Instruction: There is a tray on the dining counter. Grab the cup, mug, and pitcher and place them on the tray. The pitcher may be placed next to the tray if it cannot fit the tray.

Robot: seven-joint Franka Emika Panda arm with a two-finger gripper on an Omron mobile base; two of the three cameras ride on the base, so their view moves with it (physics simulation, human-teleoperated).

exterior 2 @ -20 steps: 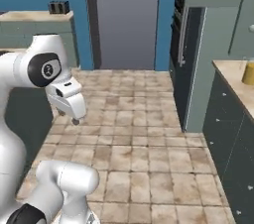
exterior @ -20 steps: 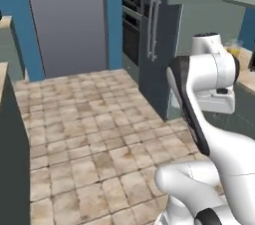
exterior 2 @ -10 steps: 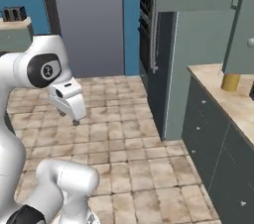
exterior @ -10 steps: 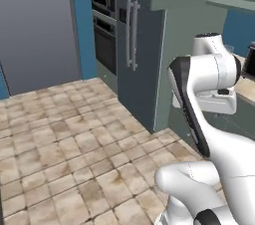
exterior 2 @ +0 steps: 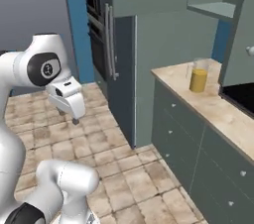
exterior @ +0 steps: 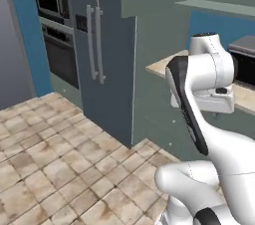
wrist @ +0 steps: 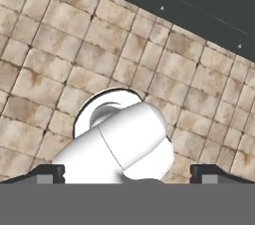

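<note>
**Arm folded over the floor, pitcher far right on a side counter**

The tiled floor [exterior 2: 114, 168] takes up the near and left part of both base views, with a tall grey fridge [exterior: 107, 64] standing at its far side and a built-in oven [exterior: 52, 25] beyond it. To the right runs a beige counter [exterior 2: 218, 111] over dark grey drawers [exterior 2: 198, 153]; its right end is cut off by the frame.

The pitcher [exterior 2: 199, 76] stands upright on that counter near its far end, clear above and orange in its lower half, well apart from the arm.

The gripper [exterior 2: 75, 119] hangs over the floor at the left of the right base view, pointing down. Its tips are small and dark there. In the hand view the fingers [wrist: 50, 171] sit far apart at the bottom edge, so the claw is wide and holds nothing. In the left base view the arm's own links partly hide the hand.
</note>
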